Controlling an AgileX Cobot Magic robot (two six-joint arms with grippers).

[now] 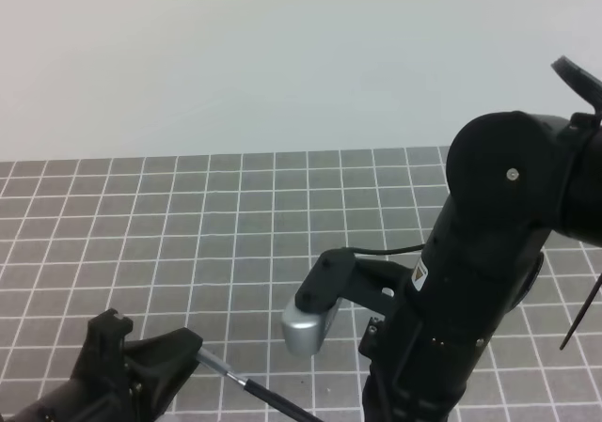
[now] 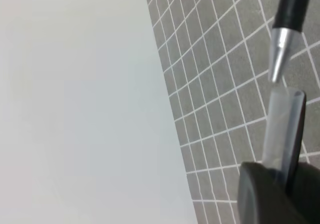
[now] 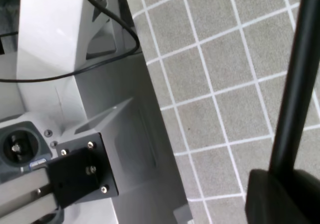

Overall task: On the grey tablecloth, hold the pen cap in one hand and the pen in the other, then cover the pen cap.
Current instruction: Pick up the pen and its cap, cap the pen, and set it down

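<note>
Pinches the cap [image 2: 282, 129] in the left gripper [image 2: 280, 176] — jaws pressed tight on its lower end, open mouth poking out. Pinches the pen [image 2: 292, 9] in the right gripper [image 3: 280, 194] too, jaws shut on the black stick, well back from the cap. Holds both over the cloth [image 1: 235, 225].

Points the pen's silver tip right at the cap's mouth. Stops just beside that mouth, maybe touching the rim — hard to tell from the left wrist view. Not inside yet, by the look of it. Lines up the pen's long way nearly with the cap's long way, with only a tiny bend between them.

Next, most likely: push the pen along its own length into the cap, or slide the cap up onto the tip. Needs a straight push. With any tilt, risks bumping the rim and slipping off to the side of the cap.
</note>
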